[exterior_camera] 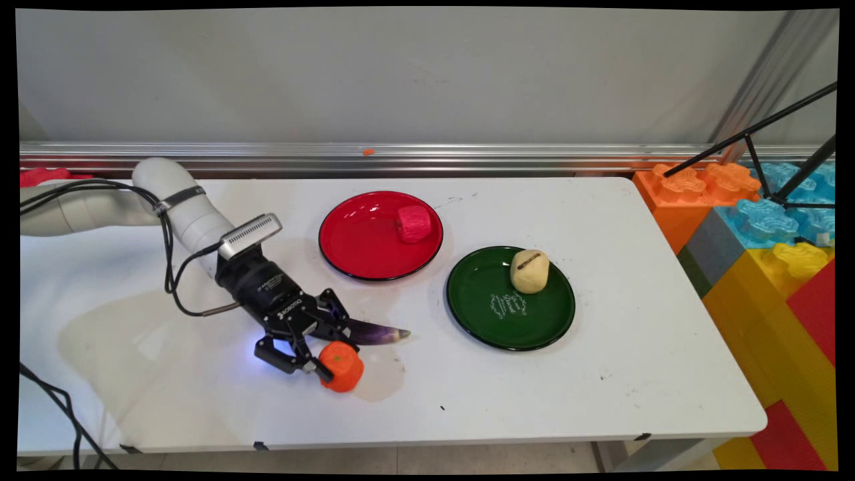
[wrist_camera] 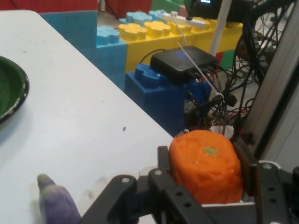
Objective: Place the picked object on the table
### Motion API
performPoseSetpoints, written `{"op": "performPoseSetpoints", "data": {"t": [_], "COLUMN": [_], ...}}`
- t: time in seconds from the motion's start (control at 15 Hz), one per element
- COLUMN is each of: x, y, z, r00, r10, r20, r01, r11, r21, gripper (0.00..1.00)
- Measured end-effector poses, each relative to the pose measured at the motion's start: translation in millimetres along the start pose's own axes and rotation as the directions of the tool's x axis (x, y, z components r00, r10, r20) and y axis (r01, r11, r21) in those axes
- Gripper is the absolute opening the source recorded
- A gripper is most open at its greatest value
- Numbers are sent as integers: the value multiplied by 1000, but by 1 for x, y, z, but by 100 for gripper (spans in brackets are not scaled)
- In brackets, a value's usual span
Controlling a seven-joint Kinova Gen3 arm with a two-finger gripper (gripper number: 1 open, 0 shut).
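Observation:
My gripper (exterior_camera: 326, 363) is low over the near left part of the white table (exterior_camera: 601, 374), shut on an orange toy fruit (exterior_camera: 343, 367). In the hand view the orange fruit (wrist_camera: 205, 165) sits squeezed between the two black fingers (wrist_camera: 163, 161), its small green stem mark facing the camera. A purple toy eggplant (exterior_camera: 377, 332) lies on the table just behind the gripper, its tip pointing right; its tip (wrist_camera: 55, 203) shows at the lower left of the hand view.
A red plate (exterior_camera: 361, 244) holds a pink-red toy food (exterior_camera: 413, 223). To its right, a green plate (exterior_camera: 514, 321) carries a pale yellow toy potato (exterior_camera: 530, 270). Big toy blocks (exterior_camera: 768, 234) stand off the table's right end.

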Motion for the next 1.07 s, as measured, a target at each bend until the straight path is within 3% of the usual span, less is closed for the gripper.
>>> {"op": "performPoseSetpoints", "data": {"t": [0.8,0.87,1.07], "x": [-30,-31,-34], "y": [-8,-9,-11], "z": [2,2,1], "r00": [999,999,999], "r10": [13,15,21], "r20": [43,43,45], "r01": [-13,-15,-21], "r11": [1000,1000,1000], "r21": [-1,1,5], "gripper": [0,100,100]}}
